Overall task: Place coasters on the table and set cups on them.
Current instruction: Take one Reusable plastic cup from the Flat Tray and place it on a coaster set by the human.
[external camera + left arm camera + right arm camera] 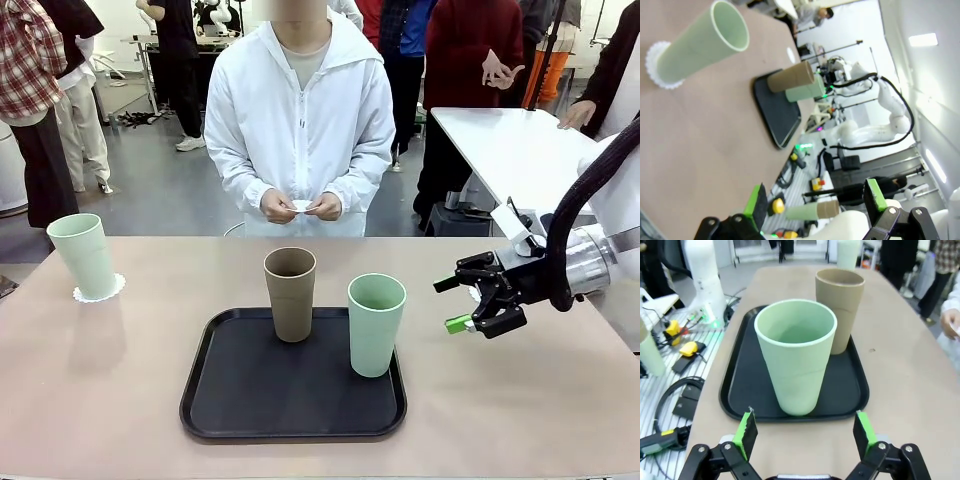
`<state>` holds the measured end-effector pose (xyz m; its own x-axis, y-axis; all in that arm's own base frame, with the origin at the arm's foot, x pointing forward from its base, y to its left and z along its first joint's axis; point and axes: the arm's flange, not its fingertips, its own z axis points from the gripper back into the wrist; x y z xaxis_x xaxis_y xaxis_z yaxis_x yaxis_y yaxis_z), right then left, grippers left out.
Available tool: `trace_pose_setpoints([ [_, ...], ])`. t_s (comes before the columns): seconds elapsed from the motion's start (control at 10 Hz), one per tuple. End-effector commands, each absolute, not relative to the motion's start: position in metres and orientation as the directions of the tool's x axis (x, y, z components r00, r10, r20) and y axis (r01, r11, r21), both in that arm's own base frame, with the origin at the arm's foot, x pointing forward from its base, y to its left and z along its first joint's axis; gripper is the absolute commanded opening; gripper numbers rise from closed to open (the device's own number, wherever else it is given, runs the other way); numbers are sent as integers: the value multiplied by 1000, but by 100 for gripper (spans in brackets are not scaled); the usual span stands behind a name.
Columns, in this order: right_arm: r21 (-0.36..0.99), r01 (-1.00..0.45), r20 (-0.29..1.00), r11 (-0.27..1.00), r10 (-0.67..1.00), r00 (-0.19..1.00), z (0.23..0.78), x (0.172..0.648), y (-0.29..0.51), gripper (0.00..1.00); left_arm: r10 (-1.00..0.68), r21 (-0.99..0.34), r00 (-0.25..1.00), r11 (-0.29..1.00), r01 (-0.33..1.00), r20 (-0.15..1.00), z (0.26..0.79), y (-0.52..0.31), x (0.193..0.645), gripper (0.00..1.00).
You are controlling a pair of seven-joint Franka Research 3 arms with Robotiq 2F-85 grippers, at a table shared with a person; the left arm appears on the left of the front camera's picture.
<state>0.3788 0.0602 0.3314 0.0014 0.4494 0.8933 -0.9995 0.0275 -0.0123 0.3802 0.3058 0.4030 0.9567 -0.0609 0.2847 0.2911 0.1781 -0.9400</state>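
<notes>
Hovering spread wide and empty, right claw (452,303) faces mint cup (376,325) on black tray (240,400), brown cup (290,293) just beyond it. Left claw (815,197) spread too. Second mint cup (82,255) stands on coaster (103,291) near desk (560,400) left edge. Person's hands (325,208) pinch something small and white.

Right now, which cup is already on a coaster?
The mint green cup at far left, on a white coaster; the brown cup and other green cup stand on the tray.
</notes>
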Motion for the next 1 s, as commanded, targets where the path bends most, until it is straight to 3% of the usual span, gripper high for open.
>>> trace_pose_setpoints([
  [0.0,-46,-998,929,32,369,-31,310,391,71,100,-59,-940,958,186,286,280,405,306,379,100],
  [0.9,-36,-998,921,-56,386,-55,275,400,118,100,-59,-940,958,186,286,280,405,306,379,100],
])
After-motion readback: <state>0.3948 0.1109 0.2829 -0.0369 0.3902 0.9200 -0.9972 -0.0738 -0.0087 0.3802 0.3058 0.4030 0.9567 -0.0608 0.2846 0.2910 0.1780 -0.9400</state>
